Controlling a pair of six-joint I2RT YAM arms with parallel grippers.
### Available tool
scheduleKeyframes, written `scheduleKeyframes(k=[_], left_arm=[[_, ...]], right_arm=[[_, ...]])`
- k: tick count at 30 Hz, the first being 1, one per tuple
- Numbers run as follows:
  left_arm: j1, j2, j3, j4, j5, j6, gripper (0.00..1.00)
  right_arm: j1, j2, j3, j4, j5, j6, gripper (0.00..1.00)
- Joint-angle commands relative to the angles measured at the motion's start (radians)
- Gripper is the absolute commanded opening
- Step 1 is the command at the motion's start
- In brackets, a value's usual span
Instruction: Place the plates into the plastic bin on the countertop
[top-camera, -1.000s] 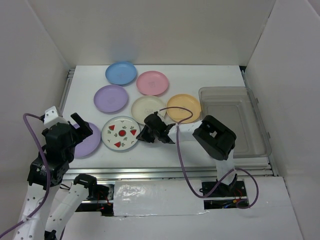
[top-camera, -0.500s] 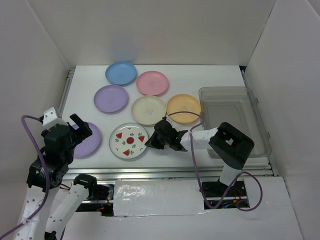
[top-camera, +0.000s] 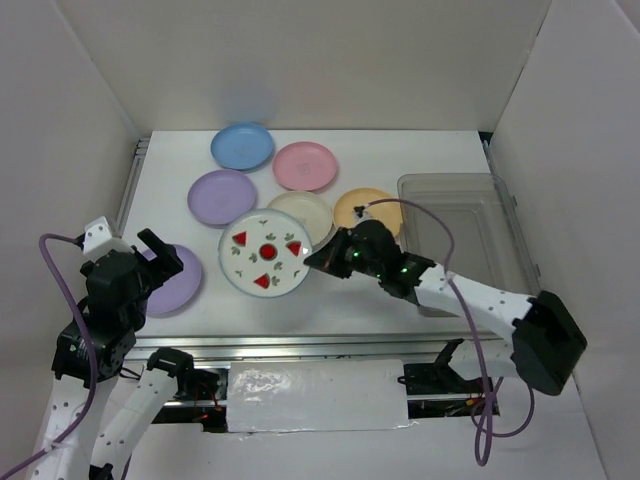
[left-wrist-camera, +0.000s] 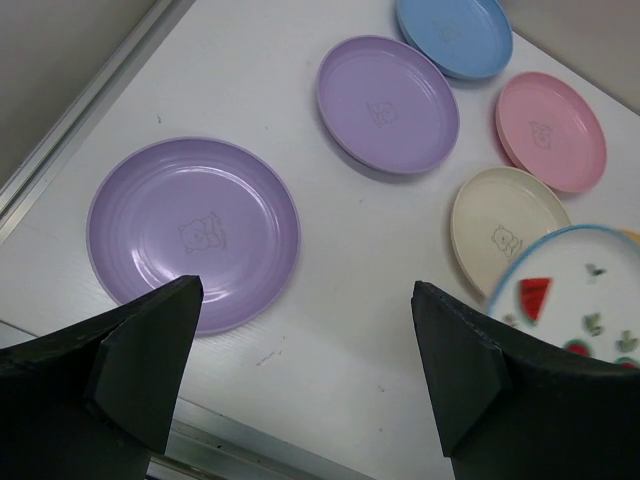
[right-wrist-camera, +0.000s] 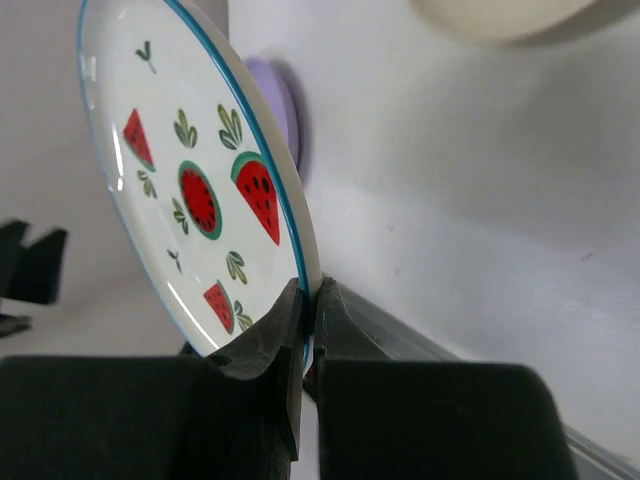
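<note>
The fruit-print plate (top-camera: 265, 252), flat on the desk (top-camera: 330, 300) a second ago, now hangs tilted, rim clenched in the right end effector (top-camera: 316, 262), arm outstretched leftward; left end effector (top-camera: 152, 255) open

The overhead view looks down on the whole worktop (top-camera: 330, 300) from 6 o'clock. The left wrist view faces 1 o'clock and the right wrist view, close, faces 9 o'clock. All three share the fruit-print plate (top-camera: 266, 254).

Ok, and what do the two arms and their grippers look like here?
The left arm and right arm have white links and black joint housings; a purple cable runs along each. Both the left gripper and right gripper are black, with chunky wedge-shaped jaws.
</note>
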Motion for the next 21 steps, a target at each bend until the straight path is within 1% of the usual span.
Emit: scheduleKeyframes(k=[1, 2, 3, 4, 5, 8, 9, 10, 11, 12, 13, 15, 16, 21], left_arm=[[0.003, -0.012, 0.001, 0.033, -0.02, 0.007, 0.99], [0.004, -0.014, 0.001, 0.033, -0.02, 0.008, 0.99], [0.004, -0.015, 0.001, 0.034, -0.016, 0.008, 0.99], [0.003, -0.015, 0.0, 0.034, -0.017, 0.011, 0.99], [0.004, -0.017, -0.002, 0.037, -0.01, 0.011, 0.99], [0.003, -0.015, -0.002, 0.037, -0.003, 0.013, 0.99], [0.003, -0.015, -0.002, 0.039, -0.003, 0.018, 0.99], [0.003, -0.015, -0.002, 0.04, 0.0, 0.018, 0.99], [0.004, -0.015, -0.002, 0.042, 0.0, 0.018, 0.99], [0.004, -0.015, -0.002, 0.042, 0.003, 0.018, 0.99], [0.004, -0.014, 0.0, 0.042, 0.003, 0.018, 0.99], [0.003, -0.015, -0.003, 0.04, 0.006, 0.019, 0.99], [0.004, -0.015, -0.003, 0.043, 0.007, 0.021, 0.99], [0.004, -0.008, -0.006, 0.054, 0.029, 0.033, 0.99]], right_arm=[[-0.143, -0.18, 0.001, -0.032, 0.041, 0.0, 0.0], [-0.18, -0.215, -0.002, -0.065, 0.054, -0.009, 0.0], [-0.271, -0.291, -0.005, -0.106, 0.061, -0.026, 0.0], [-0.326, -0.329, -0.007, -0.172, 0.069, -0.034, 0.0], [-0.438, -0.397, -0.008, -0.238, 0.071, -0.052, 0.0], [-0.625, -0.484, -0.004, -0.321, 0.045, -0.087, 0.0], [-0.687, -0.49, 0.009, -0.373, 0.031, -0.112, 0.0], [-0.808, -0.493, 0.013, -0.395, 0.019, -0.124, 0.0], [-0.881, -0.493, 0.012, -0.405, 0.002, -0.135, 0.0], [-0.938, -0.481, 0.0, -0.409, -0.05, -0.147, 0.0], [-1.052, -0.47, -0.008, -0.404, -0.082, -0.153, 0.0], [-1.148, -0.438, -0.036, -0.386, -0.171, -0.163, 0.0], [-1.204, -0.432, -0.042, -0.381, -0.179, -0.166, 0.0], [-1.282, -0.398, -0.103, -0.326, -0.144, -0.155, 0.0]])
